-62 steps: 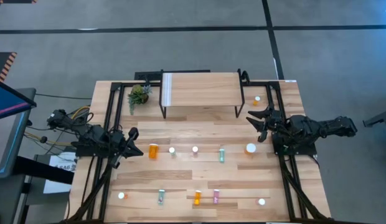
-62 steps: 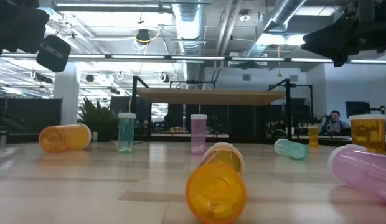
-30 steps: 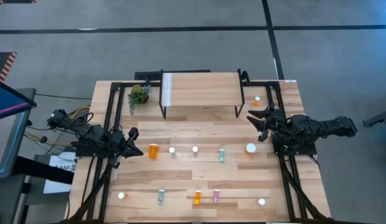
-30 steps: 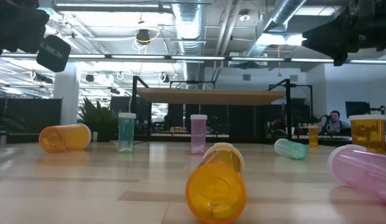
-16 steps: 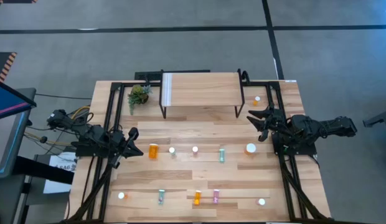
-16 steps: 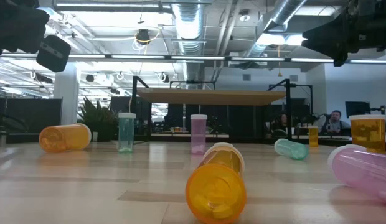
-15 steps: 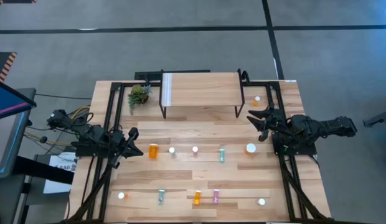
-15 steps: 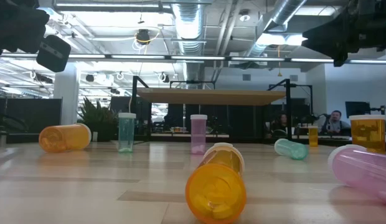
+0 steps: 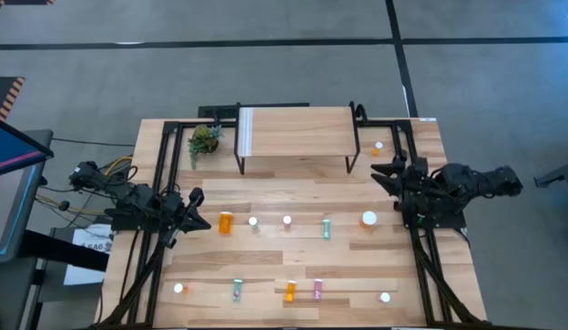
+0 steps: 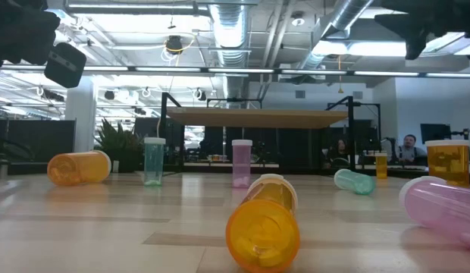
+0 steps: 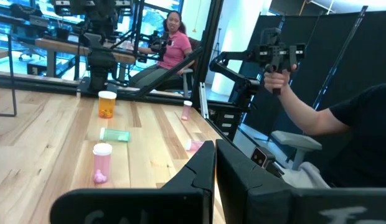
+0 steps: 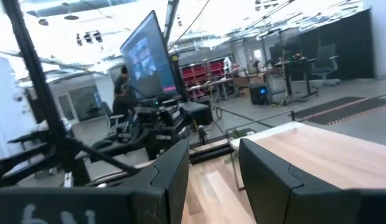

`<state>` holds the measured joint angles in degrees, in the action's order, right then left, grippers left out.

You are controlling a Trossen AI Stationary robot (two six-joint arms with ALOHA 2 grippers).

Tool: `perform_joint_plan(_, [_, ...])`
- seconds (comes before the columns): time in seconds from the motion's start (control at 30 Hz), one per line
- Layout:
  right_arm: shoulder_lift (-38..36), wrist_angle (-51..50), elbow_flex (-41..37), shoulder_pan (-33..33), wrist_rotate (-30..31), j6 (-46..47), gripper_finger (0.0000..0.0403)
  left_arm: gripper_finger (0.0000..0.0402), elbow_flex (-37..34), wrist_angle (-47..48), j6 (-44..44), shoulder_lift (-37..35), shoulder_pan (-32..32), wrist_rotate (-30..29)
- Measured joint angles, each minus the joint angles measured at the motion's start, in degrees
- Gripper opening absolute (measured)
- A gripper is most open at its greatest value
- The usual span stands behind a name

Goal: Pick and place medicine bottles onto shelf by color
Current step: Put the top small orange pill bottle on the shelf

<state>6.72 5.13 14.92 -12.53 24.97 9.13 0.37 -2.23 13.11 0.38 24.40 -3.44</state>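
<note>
Your right claw (image 9: pixel 383 173), open and empty, is lifting and drawing back slightly from the shelf (image 9: pixel 293 131), leaving the white-capped bottle (image 9: pixel 368 218) behind it on the surface (image 9: pixel 266 266); no pick is started. Left claw (image 9: pixel 198 220) is waiting closed.

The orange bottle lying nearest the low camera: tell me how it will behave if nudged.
The orange bottle lies on its side on the table, so it would probably roll sideways. It looks like see-through plastic, so likely light and easily shoved. Its smooth round body may slip between fingers.
</note>
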Motion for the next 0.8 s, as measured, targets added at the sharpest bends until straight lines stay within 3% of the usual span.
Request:
perform_joint_plan(0.13, [-0.02,1.85,0.0,-0.95,-0.13,-0.53,0.0163,0.0,-0.01,-0.01,-0.01,0.0,-0.02,0.0])
perform_joint_plan(0.3, [0.05,2.89,0.0,-2.49,-5.42,0.11,0.016,0.0,-0.01,0.0,-0.01,-0.02,0.0,0.0])
perform_joint_plan(0.8, [0.07,-0.09,0.0,-5.38,-5.38,0.52,0.0123,0.0,0.0,0.0,-0.01,0.0,-0.01,0.02])
